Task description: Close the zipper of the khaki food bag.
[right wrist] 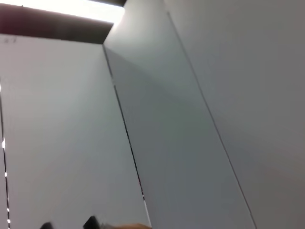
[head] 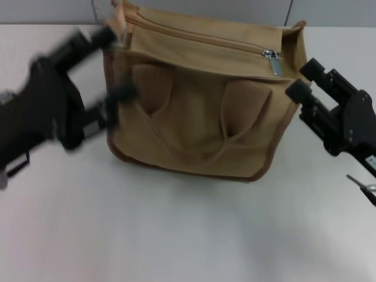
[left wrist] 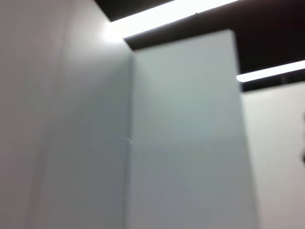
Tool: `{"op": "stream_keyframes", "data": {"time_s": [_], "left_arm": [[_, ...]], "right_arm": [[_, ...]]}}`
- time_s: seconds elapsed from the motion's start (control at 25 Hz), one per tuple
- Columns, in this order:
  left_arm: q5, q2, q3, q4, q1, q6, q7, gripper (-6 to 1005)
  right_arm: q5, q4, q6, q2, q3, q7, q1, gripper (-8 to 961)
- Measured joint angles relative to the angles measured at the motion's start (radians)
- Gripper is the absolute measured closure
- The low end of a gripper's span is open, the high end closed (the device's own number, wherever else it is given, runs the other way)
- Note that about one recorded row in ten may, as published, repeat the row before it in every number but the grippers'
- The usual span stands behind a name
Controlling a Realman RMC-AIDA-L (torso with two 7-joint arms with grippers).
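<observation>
The khaki food bag (head: 202,111) stands on the white table (head: 176,229), in the far middle of the head view, its front with the two flat looped handles turned toward the robot. The zipper (head: 205,40) runs along the bag's top edge, and its silver slider (head: 271,59) sits near the bag's right end with the pull tab hanging down over the front face. At the bag's left end the top corner looks slightly parted, though the blur there hides how far.

The left pincer (head: 114,64) is at the bag's left side, spread wide: one finger reaches up near the bag's top left corner, the other sits lower against the left edge of the front panel. Motion blur makes it hard to say whether either finger actually presses the fabric; nothing is held between them.

The right pincer (head: 304,79) is just beside the bag's right edge, a little below the slider's level. It stands moderately open with one fingertip above and one below, both close to the bag's brown piping; it grips nothing, and contact with the bag cannot be told.

Both wrist views show mostly pale wall panels (left wrist: 181,143) and ceiling light strips (left wrist: 167,14), pointing away from the bag.
</observation>
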Motion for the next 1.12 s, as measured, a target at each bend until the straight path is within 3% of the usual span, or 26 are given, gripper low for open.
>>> {"op": "stream_keyframes", "data": {"time_s": [0.12, 0.32, 0.6, 0.72, 1.12], "left_arm": [[0.054, -0.003, -0.001, -0.002, 0.039, -0.004, 0.041, 263], [0.118, -0.005, -0.002, -0.018, 0.089, -0.003, 0.064, 264], [0.271, 0.004, -0.002, -0.132, 0.083, -0.064, 0.128, 269], [0.346, 0.001, -0.002, -0.163, 0.081, -0.13, 0.175, 271], [0.533, -0.003, -0.002, -0.181, 0.034, -0.156, 0.172, 269]], "right_arm": [[0.004, 0.037, 0.006, 0.001, 0.005, -0.107, -0.028, 410], [0.003, 0.058, 0.009, 0.0, -0.003, -0.156, -0.038, 409], [0.0, 0.046, 0.012, -0.002, -0.034, -0.157, -0.046, 407], [-0.001, 0.024, 0.013, -0.003, -0.092, -0.163, -0.055, 406], [-0.002, -0.113, 0.021, -0.006, -0.43, -0.064, -0.047, 404]]}}
